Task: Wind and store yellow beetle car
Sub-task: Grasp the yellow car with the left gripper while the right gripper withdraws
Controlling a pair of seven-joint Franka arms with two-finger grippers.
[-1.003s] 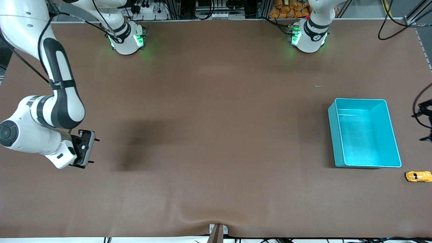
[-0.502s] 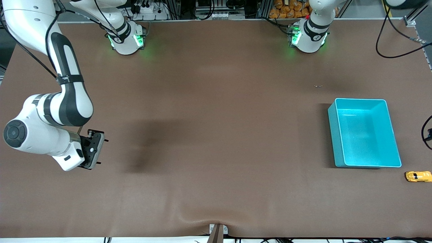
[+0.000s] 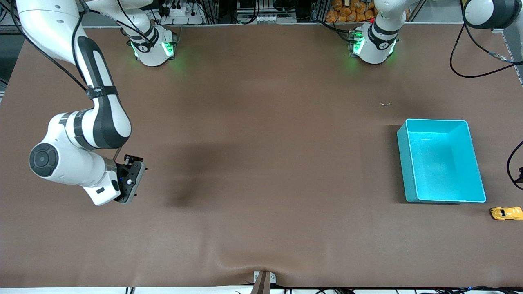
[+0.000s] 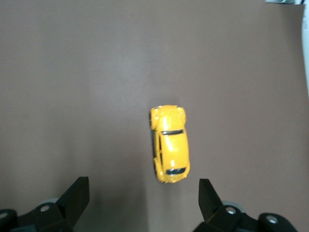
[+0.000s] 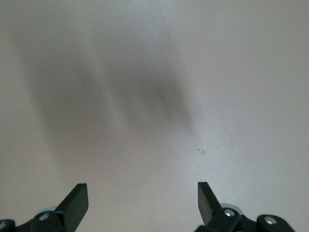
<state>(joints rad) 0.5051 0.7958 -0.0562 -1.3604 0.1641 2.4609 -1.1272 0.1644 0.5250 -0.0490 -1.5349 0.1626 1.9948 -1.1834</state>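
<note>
One small car (image 4: 169, 144) is sitting at the bin's (image 3: 409, 163) five o'clock: light, rigid, slick; pinch its flanks. The left gripper (image 4: 144, 203) is hovering spread above it, while the right gripper (image 5: 142, 203) is waiting, spread, over the table (image 3: 261, 163).

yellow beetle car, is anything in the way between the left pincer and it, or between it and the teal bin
Nothing visible is. In the left wrist view the open left pincer hangs over the yellow beetle car with only bare table between. The car sits just nearer the front camera than the empty teal bin, at the left arm's end, apart from it.
</note>
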